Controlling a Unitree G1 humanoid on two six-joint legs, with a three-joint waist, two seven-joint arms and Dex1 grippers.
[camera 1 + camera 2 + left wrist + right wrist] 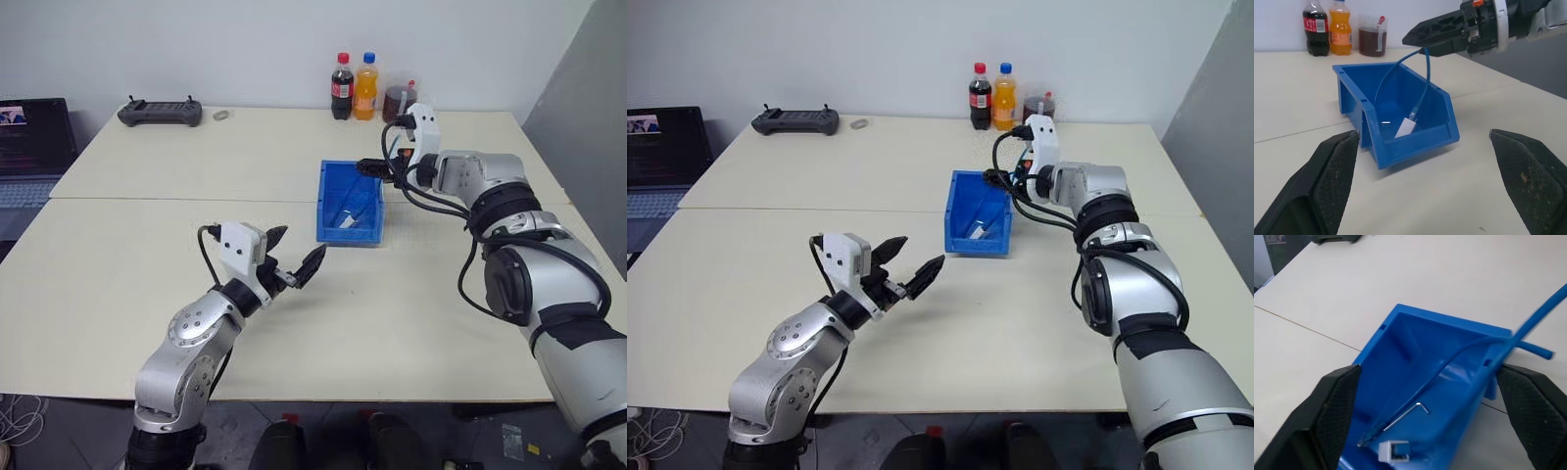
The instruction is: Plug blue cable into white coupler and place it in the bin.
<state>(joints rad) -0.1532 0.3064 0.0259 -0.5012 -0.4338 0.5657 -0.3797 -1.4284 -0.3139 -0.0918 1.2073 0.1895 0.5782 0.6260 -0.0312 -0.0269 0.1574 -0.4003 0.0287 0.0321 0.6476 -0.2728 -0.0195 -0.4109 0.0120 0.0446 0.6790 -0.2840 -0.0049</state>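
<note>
We are hovering the right gripper (pixel 370 167), fingers wide, over the bin (pixel 328 217) so the cable (pixel 1469 350) drops inside with the coupler (pixel 1394 451), the left gripper (pixel 294 253) idling wide above the table (pixel 118 264).

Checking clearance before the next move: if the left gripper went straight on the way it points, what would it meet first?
Probably the bin, at its near front wall. The left gripper is open, and only bare table lies between. Depth is hard to judge.
</note>
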